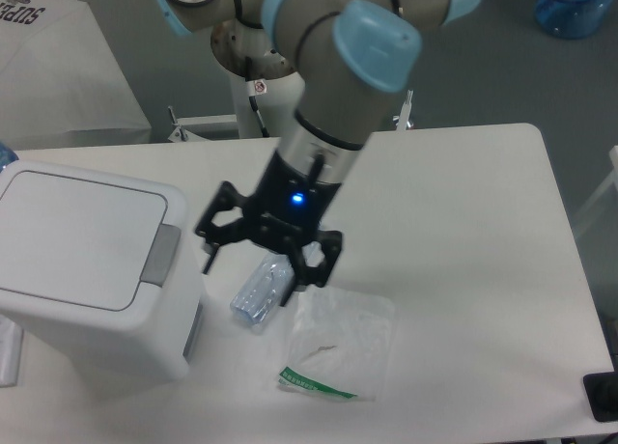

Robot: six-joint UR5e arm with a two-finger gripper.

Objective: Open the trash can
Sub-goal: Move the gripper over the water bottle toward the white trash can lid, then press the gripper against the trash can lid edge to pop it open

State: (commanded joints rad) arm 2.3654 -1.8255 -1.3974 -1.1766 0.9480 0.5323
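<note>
Fingers [208, 261] of my gripper [256, 268] are spread wide apart, holding nothing: two thin black metal prongs hanging from angular black linkages, one tip at the left, the other lower and to the right, well above the table [463, 222]. A small blue light glows on the gripper's dark cylindrical body, and above it I see the arm's smooth grey tube with a rounded pale-blue joint cap.

Left of the left fingertip, very near it, stands the trash can [87, 261]: a big white boxy bin of smooth plastic with rounded corners. Its flat lid lies shut, and the grey rectangular push-button [161, 254] sits on the rim facing my fingers.

Between the two fingertips and below them lies a small clear plastic bottle [261, 291] on its side, ribbed and bluish, tilted diagonally; I cannot tell whether the right fingertip touches it. Below and right of the right fingertip rests a crinkled transparent plastic bag [343, 343] with a green strip along its lower edge. The tabletop is matte white with rounded corners.
</note>
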